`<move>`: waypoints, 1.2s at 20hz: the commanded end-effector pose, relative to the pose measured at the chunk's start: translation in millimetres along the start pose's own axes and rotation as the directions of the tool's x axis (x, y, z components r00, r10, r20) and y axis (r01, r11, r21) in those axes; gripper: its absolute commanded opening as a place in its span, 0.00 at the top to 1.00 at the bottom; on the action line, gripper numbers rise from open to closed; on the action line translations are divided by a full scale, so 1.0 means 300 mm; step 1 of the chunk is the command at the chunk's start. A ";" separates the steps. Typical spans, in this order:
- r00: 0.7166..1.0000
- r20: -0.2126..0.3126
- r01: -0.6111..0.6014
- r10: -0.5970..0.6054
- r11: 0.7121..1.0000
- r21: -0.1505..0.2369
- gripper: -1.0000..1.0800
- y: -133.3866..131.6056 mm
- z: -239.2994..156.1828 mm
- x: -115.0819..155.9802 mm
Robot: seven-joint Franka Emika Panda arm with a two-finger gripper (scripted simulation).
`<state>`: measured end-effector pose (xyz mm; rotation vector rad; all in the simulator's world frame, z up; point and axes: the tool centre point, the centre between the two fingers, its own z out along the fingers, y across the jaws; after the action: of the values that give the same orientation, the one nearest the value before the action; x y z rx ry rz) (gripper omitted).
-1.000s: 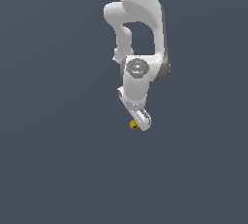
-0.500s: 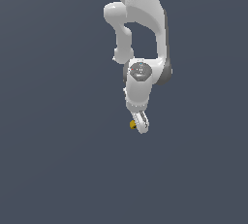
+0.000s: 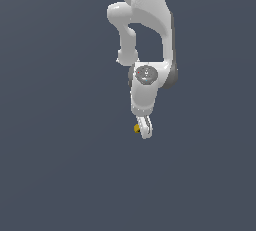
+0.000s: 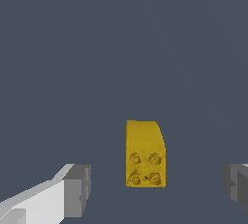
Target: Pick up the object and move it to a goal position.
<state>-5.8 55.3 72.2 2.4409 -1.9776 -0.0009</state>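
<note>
Object between the pads | gripper spread, holding nothing | you should centre on object, descend, then clench.

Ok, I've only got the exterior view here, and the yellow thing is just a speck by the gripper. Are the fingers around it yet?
Observer: Open and apart. In the wrist view the yellow block sits between the two fingertips, touching neither.
Operator: Is it a plain cube?
Observer: No, it has four round studs on one face and one curved corner.
Operator: Centred in the gripper?
Observer: Roughly; the gap looks a little wider on one side.
</note>
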 end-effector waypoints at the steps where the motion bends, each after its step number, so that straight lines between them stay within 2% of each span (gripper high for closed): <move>1: 1.000 0.000 0.000 0.000 1.000 0.000 0.04 0.000 0.000 0.000; 18: 1.000 0.000 -0.005 0.005 1.000 0.000 0.04 0.001 0.168 0.000; 19: 1.000 0.000 -0.005 0.005 1.000 0.000 1.00 0.001 0.168 0.000; 24: 1.000 0.000 -0.005 0.005 1.000 0.000 1.00 0.001 0.168 0.000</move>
<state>-5.7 55.4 22.2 2.4368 -1.9837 -0.0001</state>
